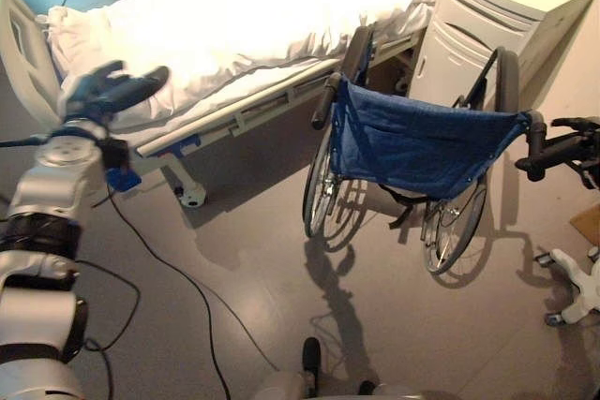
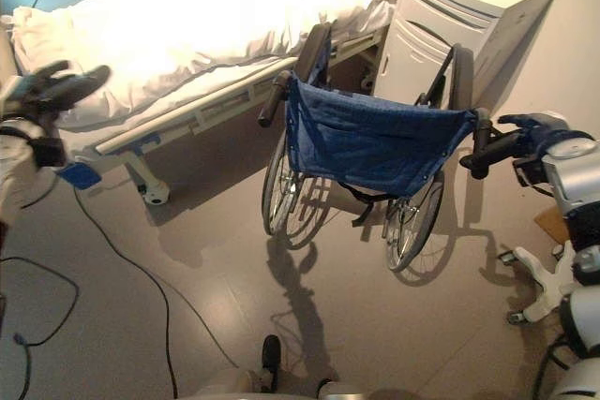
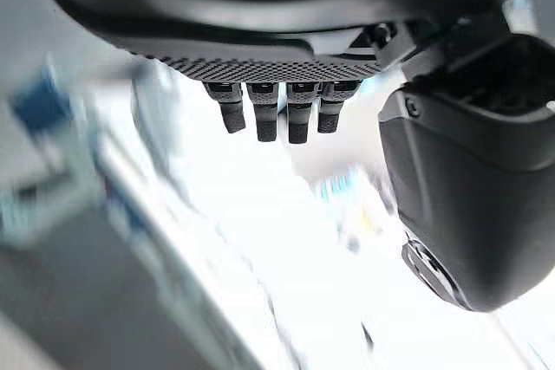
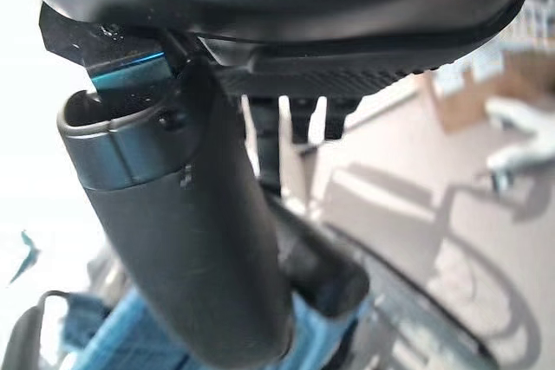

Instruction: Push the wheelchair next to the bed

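Currently wheelchair (image 2: pixel 366 152) (blue fabric back, spoked wheels) sits beside the bed (image 1: pixel 225 25); right hand (image 2: pixel 525 138) is open at its black push handle (image 2: pixel 489 147); left hand (image 1: pixel 112 91) hovers, fingers straight.

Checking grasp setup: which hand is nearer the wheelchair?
Right. The right hand is at the wheelchair's right push handle; the left hand hangs open well off to its left, before the bed.

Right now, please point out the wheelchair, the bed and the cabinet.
wheelchair (image 1: pixel 412 147), left eye view, on its blue backrest cloth.
bed (image 1: pixel 234 16), left eye view, on the white cover.
cabinet (image 2: pixel 441 21), right eye view, on its front.
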You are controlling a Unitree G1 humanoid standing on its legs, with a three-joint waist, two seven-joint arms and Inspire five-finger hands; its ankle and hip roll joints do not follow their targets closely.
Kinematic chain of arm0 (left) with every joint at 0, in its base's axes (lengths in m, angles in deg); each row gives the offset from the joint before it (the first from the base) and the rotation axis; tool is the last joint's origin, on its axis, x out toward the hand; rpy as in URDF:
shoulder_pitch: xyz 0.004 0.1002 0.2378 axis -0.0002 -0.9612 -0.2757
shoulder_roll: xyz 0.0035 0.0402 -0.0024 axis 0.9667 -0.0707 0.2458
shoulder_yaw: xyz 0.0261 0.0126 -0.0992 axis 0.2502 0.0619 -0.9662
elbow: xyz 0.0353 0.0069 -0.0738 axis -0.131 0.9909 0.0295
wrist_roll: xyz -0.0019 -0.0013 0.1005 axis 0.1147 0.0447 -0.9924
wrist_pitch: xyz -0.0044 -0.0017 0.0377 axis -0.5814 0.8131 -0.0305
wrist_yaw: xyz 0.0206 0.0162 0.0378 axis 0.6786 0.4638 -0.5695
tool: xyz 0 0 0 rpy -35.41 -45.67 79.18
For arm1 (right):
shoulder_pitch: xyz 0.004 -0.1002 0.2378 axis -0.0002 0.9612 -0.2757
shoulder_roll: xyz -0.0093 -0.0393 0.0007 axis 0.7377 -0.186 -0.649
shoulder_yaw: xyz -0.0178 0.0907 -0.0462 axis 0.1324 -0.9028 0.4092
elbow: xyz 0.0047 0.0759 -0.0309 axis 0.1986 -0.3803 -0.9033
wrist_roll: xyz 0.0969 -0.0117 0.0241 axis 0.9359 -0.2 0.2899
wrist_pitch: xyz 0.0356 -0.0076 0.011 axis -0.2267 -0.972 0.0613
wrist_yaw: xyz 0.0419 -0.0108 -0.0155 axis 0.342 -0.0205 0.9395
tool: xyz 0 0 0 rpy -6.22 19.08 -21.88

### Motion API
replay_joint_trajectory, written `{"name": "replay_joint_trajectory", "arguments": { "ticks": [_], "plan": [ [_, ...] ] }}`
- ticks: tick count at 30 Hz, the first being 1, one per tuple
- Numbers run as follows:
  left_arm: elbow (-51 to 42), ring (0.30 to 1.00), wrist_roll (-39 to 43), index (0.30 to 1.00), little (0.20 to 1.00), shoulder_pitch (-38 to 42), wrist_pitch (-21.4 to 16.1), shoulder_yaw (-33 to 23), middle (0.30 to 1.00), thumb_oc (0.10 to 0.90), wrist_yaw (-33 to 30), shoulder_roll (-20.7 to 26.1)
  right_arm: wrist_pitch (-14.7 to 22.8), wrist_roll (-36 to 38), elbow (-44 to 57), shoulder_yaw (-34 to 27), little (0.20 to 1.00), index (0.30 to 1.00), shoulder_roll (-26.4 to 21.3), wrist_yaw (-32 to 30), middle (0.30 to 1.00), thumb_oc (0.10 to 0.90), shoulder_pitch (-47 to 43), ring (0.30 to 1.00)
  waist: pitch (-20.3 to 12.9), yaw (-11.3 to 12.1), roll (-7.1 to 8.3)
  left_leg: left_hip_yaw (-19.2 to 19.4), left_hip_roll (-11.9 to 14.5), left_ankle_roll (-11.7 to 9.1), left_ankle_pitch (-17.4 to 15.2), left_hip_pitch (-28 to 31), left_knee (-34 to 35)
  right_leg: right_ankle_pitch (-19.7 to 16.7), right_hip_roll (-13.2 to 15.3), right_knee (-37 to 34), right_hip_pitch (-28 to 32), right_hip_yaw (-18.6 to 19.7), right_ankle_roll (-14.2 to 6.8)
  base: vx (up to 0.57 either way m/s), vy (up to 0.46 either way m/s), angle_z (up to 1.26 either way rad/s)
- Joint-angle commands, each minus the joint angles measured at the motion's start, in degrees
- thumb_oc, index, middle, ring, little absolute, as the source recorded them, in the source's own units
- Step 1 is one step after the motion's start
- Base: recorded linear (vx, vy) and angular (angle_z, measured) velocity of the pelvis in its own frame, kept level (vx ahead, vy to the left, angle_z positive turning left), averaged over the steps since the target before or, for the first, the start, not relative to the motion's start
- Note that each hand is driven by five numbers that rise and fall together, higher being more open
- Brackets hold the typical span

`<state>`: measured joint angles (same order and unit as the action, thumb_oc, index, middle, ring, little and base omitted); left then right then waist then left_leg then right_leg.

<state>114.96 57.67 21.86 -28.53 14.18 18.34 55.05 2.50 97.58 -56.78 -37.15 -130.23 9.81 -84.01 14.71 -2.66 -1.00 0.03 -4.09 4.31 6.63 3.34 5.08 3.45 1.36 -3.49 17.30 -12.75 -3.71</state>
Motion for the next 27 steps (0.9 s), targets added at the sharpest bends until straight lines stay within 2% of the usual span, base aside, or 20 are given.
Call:
{"name": "replay_joint_trajectory", "arguments": {
  "ticks": [1,2,3,5,6,8,9,11,12,13,16,18,19,20,21,22,23,27],
  "plan": [
    [-6.39,0.9,-5.59,0.9,0.9,-11.66,-6.66,-9.22,0.9,0.8,-2.89,5.73,18.56,-1.15,9.73,-18.43,0.9,0.9,-7.56,-15.89,0.9,0.8,2.15,0.9,-10.86,2.75,3.21,5.73,0.67,-3.91,-10.19,6.05,-0.08,-5.62,2.31,-1.37,-9.26,5.03,-3.91,-0.05,0.048,0.39],
    [-7.44,0.9,-5.69,0.9,0.9,-13.99,-6.72,-10.84,0.9,0.8,-2.5,5.06,19.03,-0.6,10.9,-21.65,0.9,0.9,-7.01,-16.62,0.9,0.8,5.33,0.9,-10.84,2.64,3.26,5.63,0.64,-3.81,-10.32,6.07,-0.08,-5.59,2.3,-1.36,-9.29,5.23,-3.96,-0.05,0.049,0.62],
    [-9.01,0.9,-4.49,0.9,0.9,-17.13,-6.83,-12.59,0.9,0.8,-1.89,3.57,19.87,0.55,12.99,-27.35,0.9,0.9,-5.61,-18.4,0.9,0.8,10.89,0.9,-10.89,2.65,3.55,5.5,0.55,-3.65,-10.5,6.06,-0.08,-5.54,2.29,-1.34,-9.39,5.58,-4.03,-0.05,0.056,0.57],
    [-10.47,0.9,-3.32,0.9,0.9,-21.35,-7.56,-14.59,0.9,0.8,-1.05,-0.28,22.6,2.93,14.07,-34.31,0.9,0.9,-2.77,-20.83,0.9,0.8,17.65,0.9,-10.87,2.69,3.73,5.31,0.45,-3.4,-10.86,6.07,-0.08,-5.56,2.34,-1.21,-9.67,5.99,-4.24,-0.05,0.06,0.43],
    [-10.57,0.9,-1.41,0.9,0.9,-23.56,-8.9,-15.27,0.9,0.8,0.33,-3.05,24.01,6.43,14.36,-37.58,0.9,0.9,-0.86,-22.05,0.9,0.8,20.41,0.9,-10.76,2.57,3.84,4.97,0.28,-3.2,-11.02,6.06,-0.08,-5.76,2.42,-1.04,-9.97,6.51,-4.5,-0.06,0.054,0.56],
    [-11.12,0.9,1.61,0.9,0.9,-25.79,-9.16,-15.31,0.9,0.8,0.75,-7.05,26.29,10.33,14.41,-40.76,0.9,0.9,2.05,-23.4,0.9,0.8,23.38,0.9,-10.63,2.79,3.95,4.54,0.05,-2.93,-11.25,5.98,-0.08,-5.99,2.52,-0.74,-10.62,7.03,-4.8,-0.06,0.038,0.47],
    [-11.3,0.9,4.96,0.9,0.9,-27.71,-10.01,-15.38,0.9,0.8,1.86,-10.32,28.39,14.18,14.08,-42.12,0.9,0.9,4.74,-25.0,0.9,0.8,24.93,0.9,-10.42,2.88,4.0,4.09,-0.11,-2.77,-11.33,5.88,-0.08,-6.38,2.61,-0.38,-11.37,7.29,-5.11,-0.07,0.019,0.16],
    [-10.54,0.9,8.19,0.9,0.9,-29.96,-11.21,-14.49,0.9,0.8,3.39,-15.54,31.08,17.2,12.5,-43.32,0.9,0.9,9.1,-25.51,0.9,0.8,26.62,0.9,-10.12,3.07,3.99,3.66,-0.17,-2.66,-11.48,5.83,-0.08,-7.19,2.68,0.44,-12.99,7.58,-5.72,-0.08,0.01,0.14],
    [-10.28,0.9,8.95,0.9,0.9,-30.75,-11.33,-14.27,0.9,0.8,4.36,-17.01,32.16,18.7,11.82,-43.5,0.9,0.9,10.75,-25.12,0.9,0.8,27.19,0.9,-9.97,3.24,3.97,3.62,-0.15,-2.65,-11.46,5.72,-0.08,-7.42,2.74,0.95,-13.55,7.5,-5.91,-0.12,-0.013,0.04],
    [-9.45,0.9,9.33,0.9,0.9,-32.11,-11.74,-14.12,0.9,0.8,5.97,-19.68,34.15,21.22,10.44,-43.12,0.9,0.9,14.55,-24.55,0.9,0.8,27.97,0.9,-9.4,3.69,3.94,3.71,-0.08,-2.62,-11.35,5.48,-0.08,-8.05,3.0,2.28,-14.49,6.32,-6.26,-0.17,-0.05,0.02],
    [-7.22,0.9,9.7,0.9,0.9,-36.47,-11.95,-15.97,0.9,0.8,8.69,-23.33,34.67,22.01,6.62,-41.38,0.9,0.9,22.15,-19.25,0.9,0.8,30.46,0.9,-8.39,5.56,3.68,6.04,0.75,-2.51,-10.83,4.73,-0.08,-9.03,4.82,9.13,-16.98,0.53,-7.57,-0.2,-0.074,-0.29],
    [-2.55,0.9,10.55,0.9,0.9,-37.95,-14.2,-15.52,0.9,0.8,11.89,-25.62,35.32,21.75,1.45,-38.99,0.9,0.9,27.37,-14.95,0.9,0.8,33.24,0.9,-8.34,6.31,2.85,6.68,1.66,-2.14,-9.62,3.27,-0.08,-6.12,4.85,12.93,-16.35,0.72,-6.51,-0.24,-0.121,-0.49],
    [-1.76,0.9,10.89,0.9,0.9,-38.18,-14.74,-15.24,0.9,0.8,12.36,-26.08,35.71,21.62,0.65,-38.53,0.9,0.9,28.55,-14.2,0.9,0.8,33.84,0.9,-8.43,6.35,2.72,6.6,1.78,-2.05,-9.39,2.95,-0.08,-5.66,4.75,13.56,-16.16,1.08,-6.29,-0.24,-0.183,0.0],
    [1.44,0.9,10.42,0.9,0.9,-38.75,-16.56,-14.51,0.9,0.8,14.04,-27.67,38.17,21.25,-0.49,-36.19,0.9,0.9,33.96,-13.47,0.9,0.8,36.73,0.9,-8.62,6.49,2.67,6.54,1.88,-1.98,-8.71,1.88,-0.1,-3.65,4.62,14.05,-14.52,1.79,-5.88,-0.13,-0.125,0.11],
    [1.74,0.9,10.35,0.9,0.9,-38.74,-16.81,-14.44,0.9,0.8,14.19,-27.72,38.2,20.97,-0.45,-36.08,0.9,0.9,34.4,-13.49,0.9,0.8,36.89,0.9,-8.73,6.53,2.71,6.6,1.93,-2.01,-8.44,1.59,-0.08,-3.81,4.56,13.96,-14.55,1.84,-5.83,-0.16,-0.188,0.08],
    [3.55,0.9,9.62,0.9,0.9,-38.67,-17.54,-14.39,0.9,0.8,15.07,-28.52,38.71,20.78,-1.36,-34.79,0.9,0.9,37.17,-13.06,0.9,0.8,38.02,0.9,-8.89,6.68,2.82,6.65,2.0,-2.14,-7.96,0.74,-0.25,-3.07,4.4,13.7,-13.44,2.23,-5.73,-0.16,-0.228,-0.1],
    [6.41,0.9,7.45,0.9,0.9,-38.47,-19.47,-13.33,0.9,0.8,15.64,-30.22,39.1,19.41,-3.47,-31.6,0.9,0.9,41.32,-13.3,0.9,0.8,38.75,0.9,-8.92,7.19,3.1,7.06,2.39,-2.77,-7.27,-0.89,-0.65,-0.5,4.39,11.62,-10.24,2.27,-5.2,-0.17,-0.241,-0.22],
    [9.17,0.9,5.2,0.9,0.9,-39.01,-20.63,-11.6,0.9,0.8,15.09,-33.72,39.89,12.77,-9.29,-26.35,0.9,0.9,46.48,-13.14,0.9,0.8,39.95,0.9,-8.69,8.36,3.31,7.85,4.37,-5.09,-5.27,-3.87,-1.28,1.01,3.18,4.8,-7.48,1.83,-3.47,-0.15,-0.25,-0.38]
  ]
}}
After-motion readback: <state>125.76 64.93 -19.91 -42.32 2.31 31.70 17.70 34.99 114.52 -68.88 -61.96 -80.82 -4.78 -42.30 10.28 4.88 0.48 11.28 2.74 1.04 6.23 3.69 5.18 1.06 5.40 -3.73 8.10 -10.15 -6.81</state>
